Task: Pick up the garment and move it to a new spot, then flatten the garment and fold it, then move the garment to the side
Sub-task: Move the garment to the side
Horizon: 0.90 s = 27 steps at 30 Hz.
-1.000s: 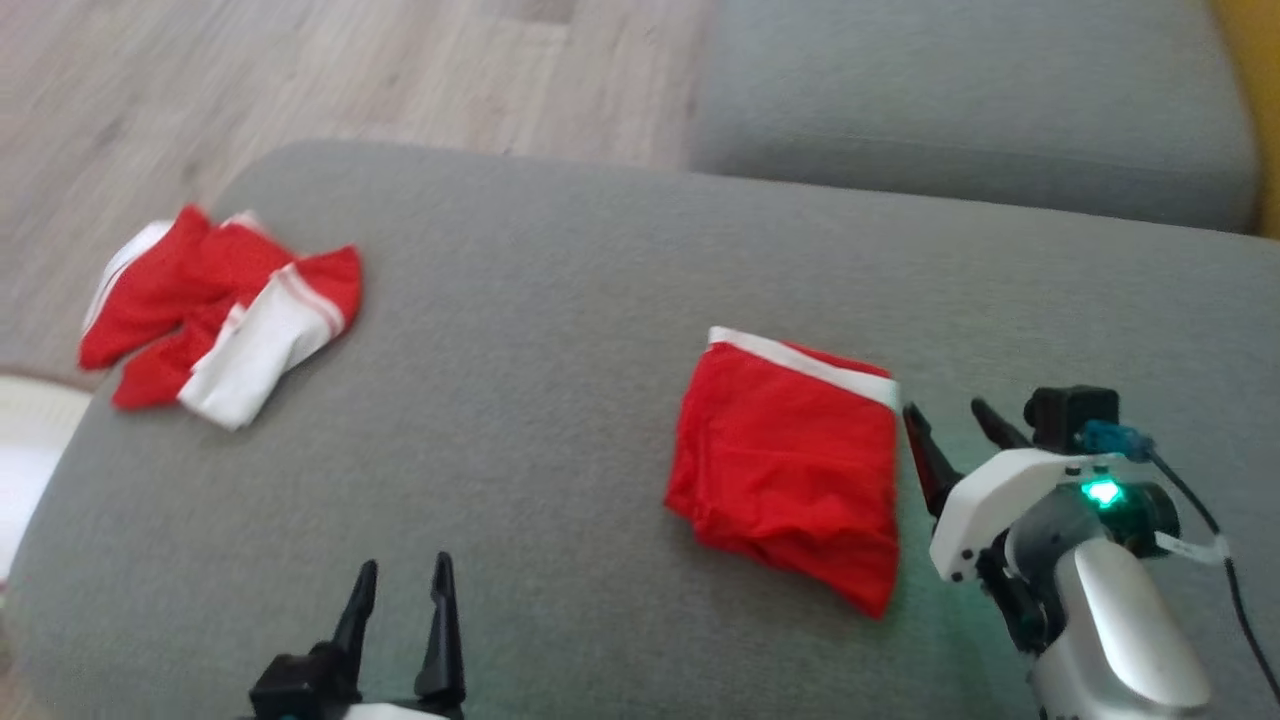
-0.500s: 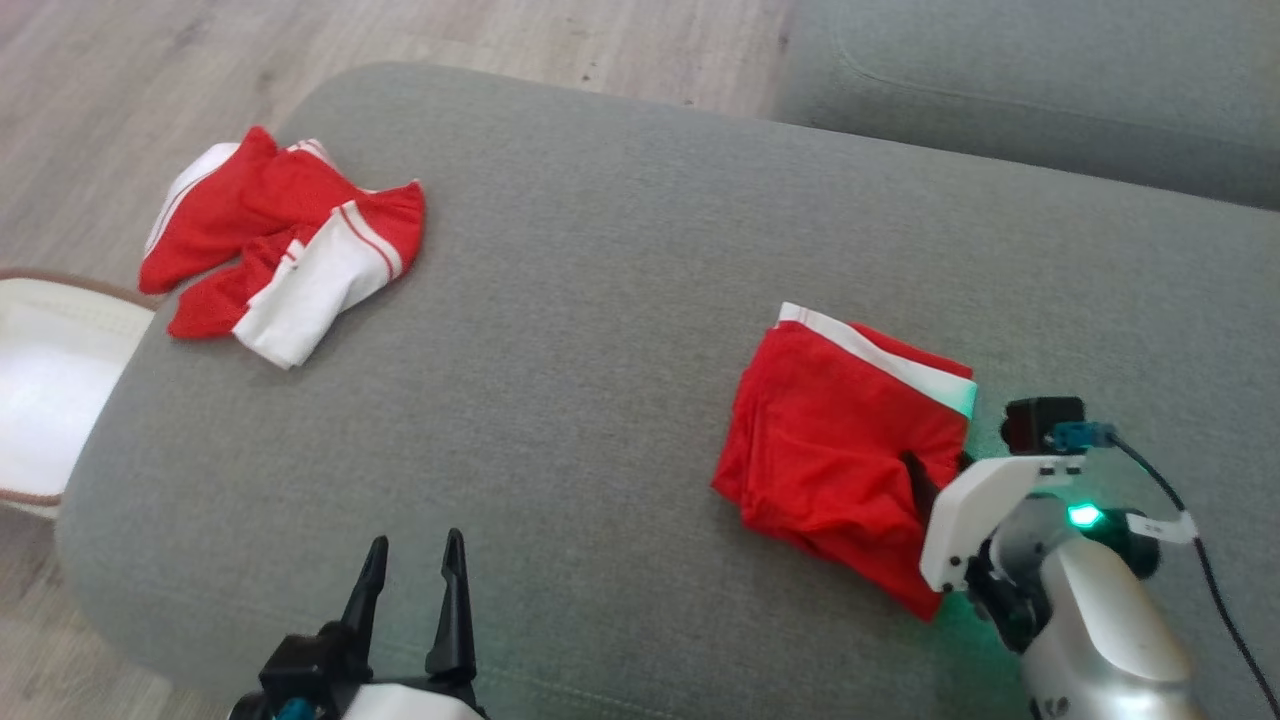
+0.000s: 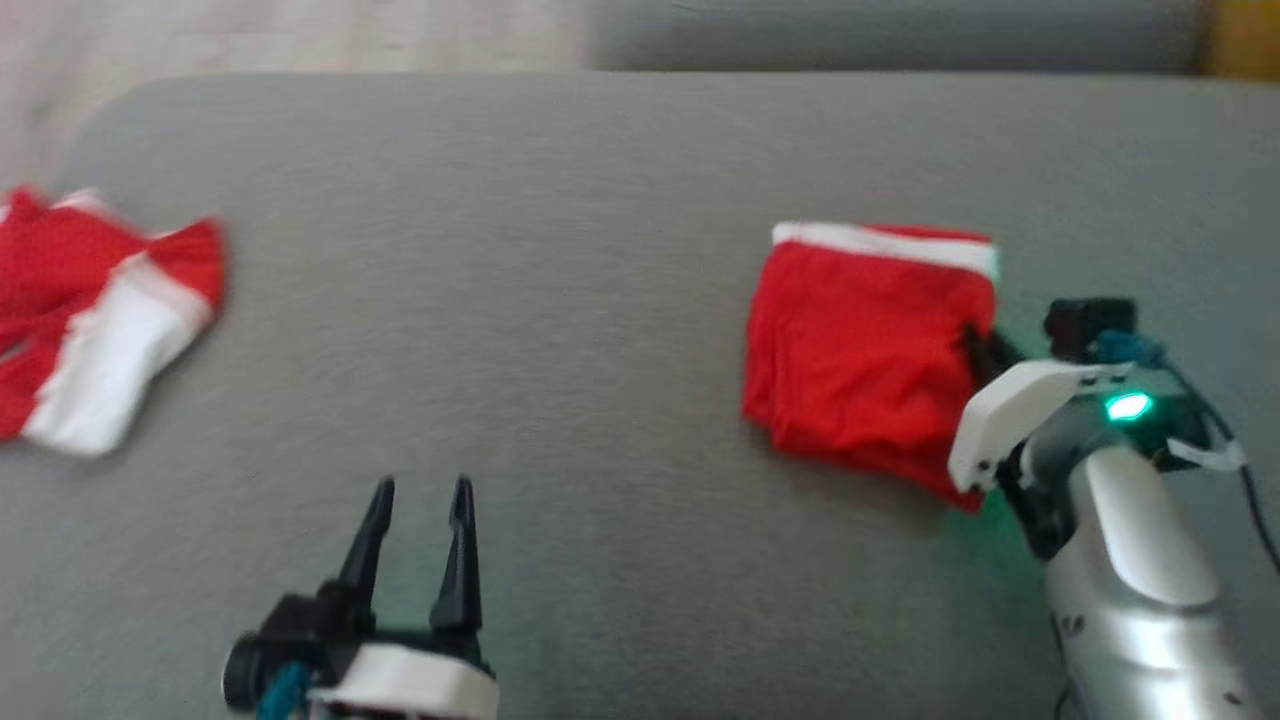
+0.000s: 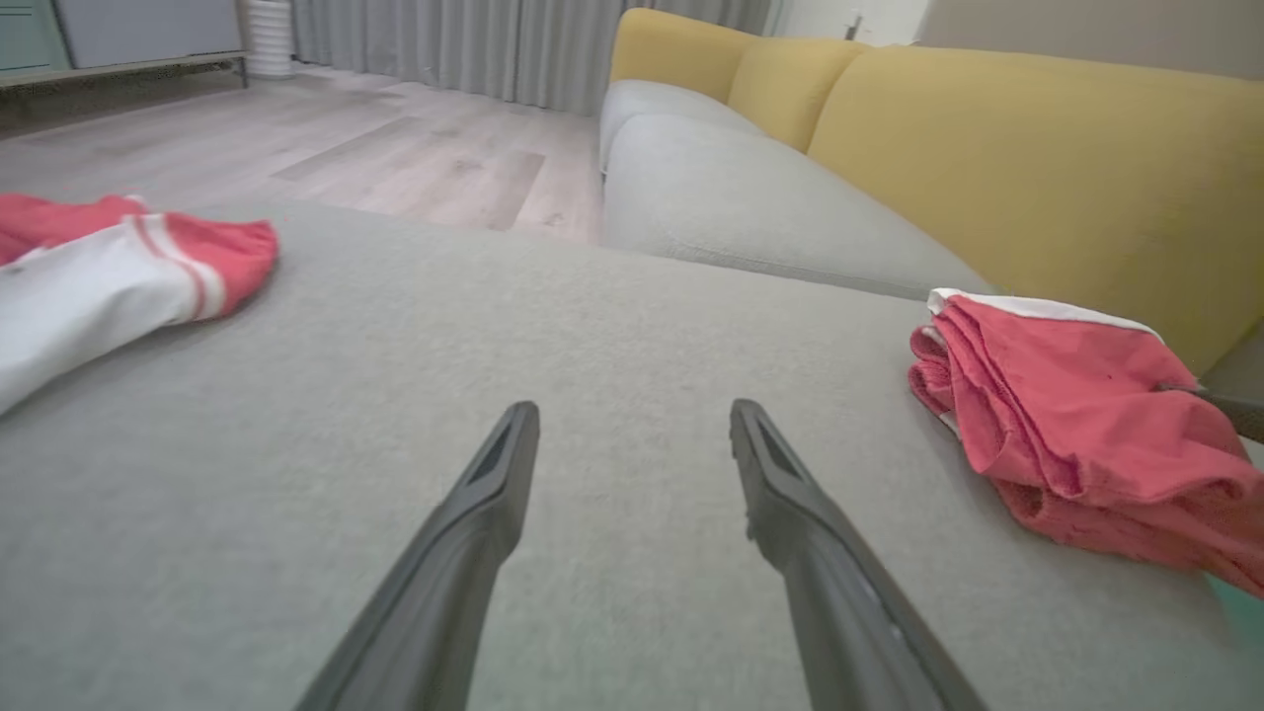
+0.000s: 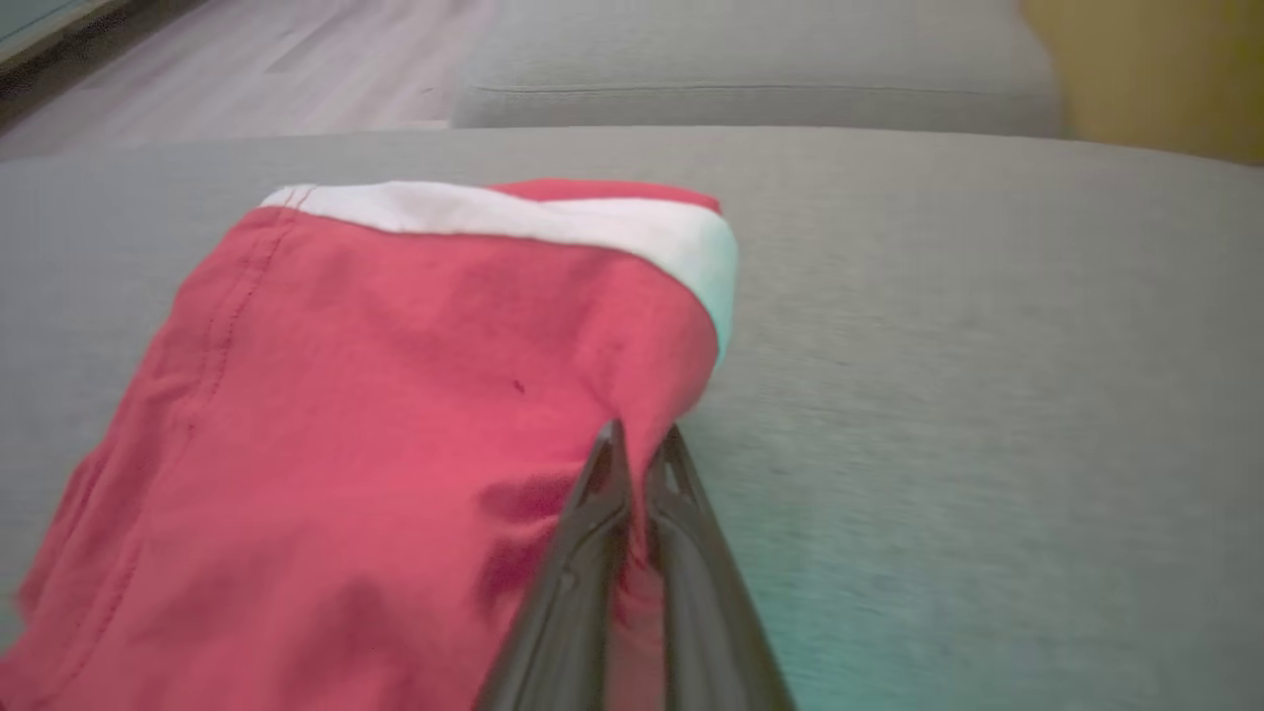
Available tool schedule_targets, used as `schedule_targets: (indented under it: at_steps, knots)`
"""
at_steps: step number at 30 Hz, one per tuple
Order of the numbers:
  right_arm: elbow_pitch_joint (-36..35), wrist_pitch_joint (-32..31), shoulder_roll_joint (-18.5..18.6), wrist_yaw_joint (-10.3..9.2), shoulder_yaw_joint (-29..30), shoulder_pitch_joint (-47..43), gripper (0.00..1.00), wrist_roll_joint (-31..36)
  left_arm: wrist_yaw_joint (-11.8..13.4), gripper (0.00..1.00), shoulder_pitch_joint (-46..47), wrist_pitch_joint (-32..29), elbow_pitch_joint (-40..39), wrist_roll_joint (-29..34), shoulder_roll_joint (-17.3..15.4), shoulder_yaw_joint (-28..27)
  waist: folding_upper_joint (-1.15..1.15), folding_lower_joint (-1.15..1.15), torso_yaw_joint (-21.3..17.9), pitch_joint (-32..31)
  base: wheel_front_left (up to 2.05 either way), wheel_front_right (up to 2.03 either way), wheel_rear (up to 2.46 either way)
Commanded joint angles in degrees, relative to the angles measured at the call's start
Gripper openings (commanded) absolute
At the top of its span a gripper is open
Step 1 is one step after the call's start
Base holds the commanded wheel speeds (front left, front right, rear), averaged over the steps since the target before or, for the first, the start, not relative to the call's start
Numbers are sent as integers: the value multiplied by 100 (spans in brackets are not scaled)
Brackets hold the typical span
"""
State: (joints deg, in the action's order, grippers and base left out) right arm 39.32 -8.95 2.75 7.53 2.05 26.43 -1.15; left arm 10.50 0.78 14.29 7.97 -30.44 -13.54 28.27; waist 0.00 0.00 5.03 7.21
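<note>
Grey cushion [image 3: 600,250] bearing the folded garment [image 3: 860,340] at 3 o'clock, soft, light and likely to unfold when lifted, its 3 o'clock edge pinched by the closed right gripper [image 5: 642,434]; left gripper [image 3: 422,487] wide, empty, at 7 o'clock.

At seven o'clock in the head view, left gripper [image 3: 422,490]: two long, tapering black fingers on a black base [image 3: 300,635], backed by a white housing [image 3: 410,682] with a teal cable [image 3: 285,692] curling out. At four o'clock, right gripper [image 3: 980,342]: same dark fingers, angular white wrist shell [image 3: 1020,410], glowing green light [image 3: 1127,407], black camera block [image 3: 1085,320] with teal plug [image 3: 1125,347], thin black cable [image 3: 1250,490] and white tag [image 3: 1205,455]. Tapers below into a smooth silver-white forearm [image 3: 1140,570].
</note>
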Motion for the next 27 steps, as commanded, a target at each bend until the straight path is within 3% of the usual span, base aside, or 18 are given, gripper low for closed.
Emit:
schedule_targets:
  at_steps: [1, 5, 13, 18, 27]
  knots:
    - [-287, 106, 28, -4, -18, 252, 0, 99, -7, 100, 380, 69, -220, 83, -28, -192, 0, 0, -824, 452, 0, 0, 0]
    - [-467, 161, 26, -4, 225, 341, 0, 204, -27, 100, 636, 1, -260, 198, -95, -147, 0, 0, -1393, 694, 0, 0, 0]
    - [-571, 238, 18, -4, 348, 584, 0, 261, -26, 100, 913, -179, -381, 341, -230, -80, 0, 0, -1813, 1002, 0, 0, 0]
    - [-418, 206, 167, -4, 239, 917, 0, 253, 18, 100, 986, -246, -471, 380, -292, -84, 0, 0, -1647, 1117, 0, 0, 0]
    - [197, -111, 1469, -4, 583, 1838, 0, 475, 151, 100, 1030, -263, -731, 402, -399, -195, 0, 0, -932, 1503, 0, 0, 0]
